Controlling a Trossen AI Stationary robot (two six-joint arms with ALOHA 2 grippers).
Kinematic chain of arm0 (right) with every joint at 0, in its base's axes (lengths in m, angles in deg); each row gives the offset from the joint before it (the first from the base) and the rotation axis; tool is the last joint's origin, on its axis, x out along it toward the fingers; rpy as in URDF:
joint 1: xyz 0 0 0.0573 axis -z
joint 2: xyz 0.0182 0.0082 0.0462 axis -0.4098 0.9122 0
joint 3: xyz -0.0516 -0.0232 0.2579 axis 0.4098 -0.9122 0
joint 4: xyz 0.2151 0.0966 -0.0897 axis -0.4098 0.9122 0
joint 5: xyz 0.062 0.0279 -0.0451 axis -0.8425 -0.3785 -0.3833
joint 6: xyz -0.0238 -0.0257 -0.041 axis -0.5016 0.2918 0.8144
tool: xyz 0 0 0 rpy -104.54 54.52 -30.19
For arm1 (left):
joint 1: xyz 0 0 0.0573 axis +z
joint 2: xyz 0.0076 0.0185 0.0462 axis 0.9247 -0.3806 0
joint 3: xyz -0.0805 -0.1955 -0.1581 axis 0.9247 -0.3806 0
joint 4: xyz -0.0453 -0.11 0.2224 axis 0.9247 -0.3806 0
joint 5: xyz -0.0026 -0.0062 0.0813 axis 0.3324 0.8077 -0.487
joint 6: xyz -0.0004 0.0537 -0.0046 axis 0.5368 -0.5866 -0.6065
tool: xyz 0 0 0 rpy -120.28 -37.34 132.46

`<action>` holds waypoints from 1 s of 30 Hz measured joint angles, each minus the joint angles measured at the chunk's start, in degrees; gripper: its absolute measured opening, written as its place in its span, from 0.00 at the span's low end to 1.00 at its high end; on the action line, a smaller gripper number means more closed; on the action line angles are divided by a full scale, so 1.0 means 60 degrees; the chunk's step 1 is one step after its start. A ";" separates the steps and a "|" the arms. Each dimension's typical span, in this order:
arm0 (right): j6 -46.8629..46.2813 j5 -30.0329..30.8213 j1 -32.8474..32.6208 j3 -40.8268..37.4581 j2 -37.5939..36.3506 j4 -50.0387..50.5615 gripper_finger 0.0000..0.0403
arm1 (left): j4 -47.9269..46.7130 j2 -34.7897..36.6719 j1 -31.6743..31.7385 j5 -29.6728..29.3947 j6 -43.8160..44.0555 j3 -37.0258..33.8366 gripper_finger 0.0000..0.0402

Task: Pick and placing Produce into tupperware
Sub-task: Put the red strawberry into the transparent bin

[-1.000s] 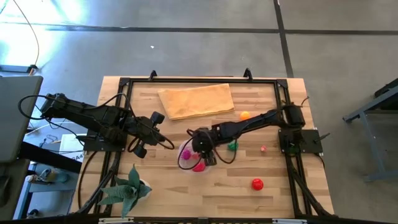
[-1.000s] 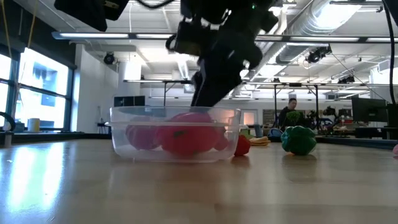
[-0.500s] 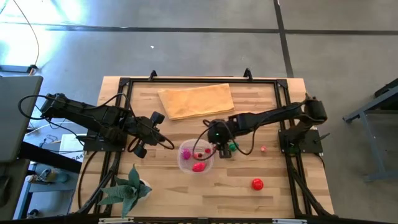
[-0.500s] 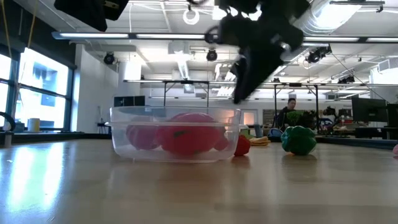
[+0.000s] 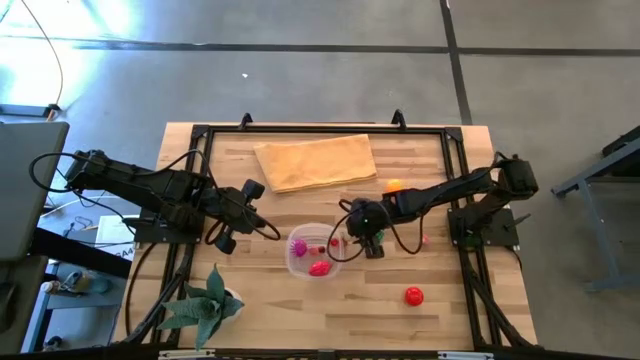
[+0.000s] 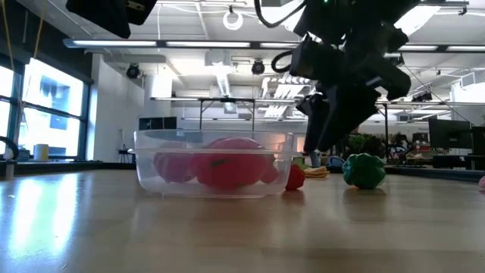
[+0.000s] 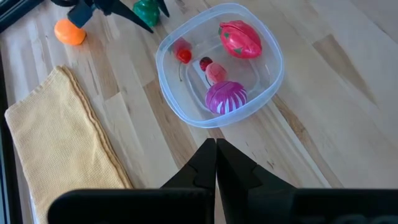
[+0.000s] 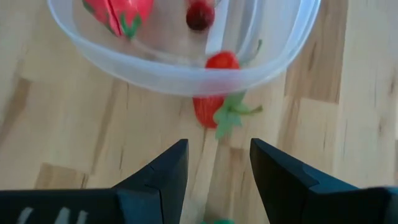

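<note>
The clear round tupperware (image 5: 314, 252) stands mid-table and holds a red toy (image 7: 241, 38), a magenta ball (image 7: 226, 98) and small pink and dark red pieces. A small red toy with a green stem (image 8: 211, 111) lies against its wall on the right arm's side (image 6: 295, 177). A green toy (image 6: 364, 169) lies just beyond it. My right gripper (image 5: 363, 243) hangs open and empty beside the container's right rim, above the red stemmed toy (image 8: 217, 168). My left gripper (image 7: 216, 163) is shut and empty, left of the container (image 5: 228, 225).
A tan folded cloth (image 5: 315, 162) lies at the far middle. An orange toy (image 5: 394, 185), a small pink toy (image 5: 424, 239) and a red toy (image 5: 413, 296) lie on the table's right half. A green spiky plant (image 5: 205, 305) stands at the near left corner.
My right gripper has gone from above the tupperware toward the table's right edge and now stands off the container's right rim. The container and its toys, partly hidden under it before, now show from above. The left arm has kept still.
</note>
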 joint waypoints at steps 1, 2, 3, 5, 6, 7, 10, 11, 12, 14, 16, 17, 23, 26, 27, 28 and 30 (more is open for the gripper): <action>0.0003 -0.0055 0.0000 -0.0065 -0.0004 -0.0221 0.41 | 0.0003 0.0000 -0.0003 0.0000 0.0000 0.0000 0.01; 0.0019 -0.0116 0.0000 -0.0122 -0.0004 -0.0399 0.41 | 0.0003 0.0000 -0.0003 0.0000 0.0000 0.0000 0.01; 0.0022 -0.0122 0.0000 -0.0202 -0.0004 -0.0482 0.41 | -0.0001 -0.0004 0.0001 0.0000 0.0000 0.0000 0.01; 0.0084 -0.0122 0.0000 -0.0392 0.0000 -0.0671 0.41 | 0.0001 0.0000 0.0001 0.0000 0.0000 0.0000 0.01; 0.0173 -0.0109 0.0000 -0.0469 0.0000 -0.0852 0.41 | 0.0000 -0.0001 0.0001 0.0000 0.0000 0.0000 0.01; 0.0291 -0.0064 0.0000 -0.0550 -0.0002 -0.1081 0.41 | 0.0003 0.0000 -0.0002 0.0000 0.0000 0.0000 0.01; 0.0508 0.0254 0.0000 -0.0802 0.0000 -0.1298 0.41 | 0.0003 -0.0003 0.0001 0.0000 0.0000 0.0000 0.01; 0.0561 0.0330 0.0000 -0.0857 0.0000 -0.1370 0.41 | 0.0003 0.0000 0.0000 0.0000 0.0000 0.0000 0.01; 0.0638 0.0341 0.0000 -0.0905 0.0000 -0.1505 0.41 | 0.0000 0.0000 0.0000 0.0000 0.0000 0.0000 0.01; 0.0842 0.0484 0.0000 -0.1031 -0.0004 -0.1687 0.41 | 0.0001 -0.0003 -0.0002 0.0000 0.0000 0.0000 0.01; 0.0816 0.0693 0.0000 -0.1219 0.0000 -0.1850 0.41 | -0.0001 -0.0002 -0.0001 0.0000 0.0000 0.0000 0.01; 0.0689 0.0811 0.0000 -0.1289 0.0000 -0.1977 0.41 | 0.0002 -0.0004 -0.0001 0.0000 0.0000 0.0000 0.01; -0.0151 0.0834 0.0004 -0.1506 0.0226 -0.2211 0.41 | 0.0003 -0.0004 0.0001 0.0000 0.0000 0.0000 0.01; -0.0417 0.0688 0.0004 -0.1503 0.0411 -0.2396 0.41 | 0.0013 0.0000 0.0001 0.0000 0.0000 0.0000 0.01; -0.0438 0.0581 0.0004 -0.1506 0.0477 -0.2474 0.41 | 0.0004 -0.0004 0.0000 0.0000 0.0000 -0.0003 0.01; -0.0444 0.0487 0.0004 -0.1502 0.0524 -0.2626 0.41 | 0.0002 -0.0001 -0.0002 0.0000 0.0000 -0.0004 0.01; -0.0448 0.0310 0.0000 -0.1496 0.0622 -0.2936 0.41 | 0.0003 -0.0002 0.0001 0.0000 0.0000 -0.0004 0.01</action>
